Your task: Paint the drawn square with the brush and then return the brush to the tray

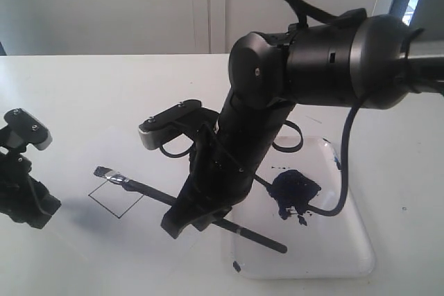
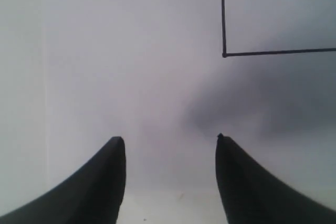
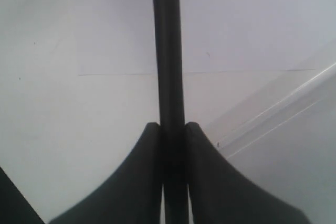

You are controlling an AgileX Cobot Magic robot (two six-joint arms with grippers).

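Note:
The brush [image 1: 149, 190] slants low over the table. Its bristle end [image 1: 103, 170] is at the far corner of the drawn square [image 1: 116, 197], a thin black diamond outline with white inside. My right gripper [image 1: 198, 214] reaches across the middle and is shut on the black handle [image 3: 168, 51], whose tail end sticks out over the tray [image 1: 347, 258]. The right wrist view shows both fingers [image 3: 202, 145] pressed to the handle at the right gripper [image 3: 172, 125]. My left gripper [image 1: 38, 214] rests at the far left, open and empty [image 2: 169, 140], with one corner of the square's outline [image 2: 278, 52] ahead of it.
A dark blue paint blob [image 1: 295, 188] with splatter dots lies in the tray, whose rim [image 3: 273, 109] also shows beside the right fingers. A black cable [image 1: 343, 171] loops from the right arm over the tray. The white table ends at a wall behind.

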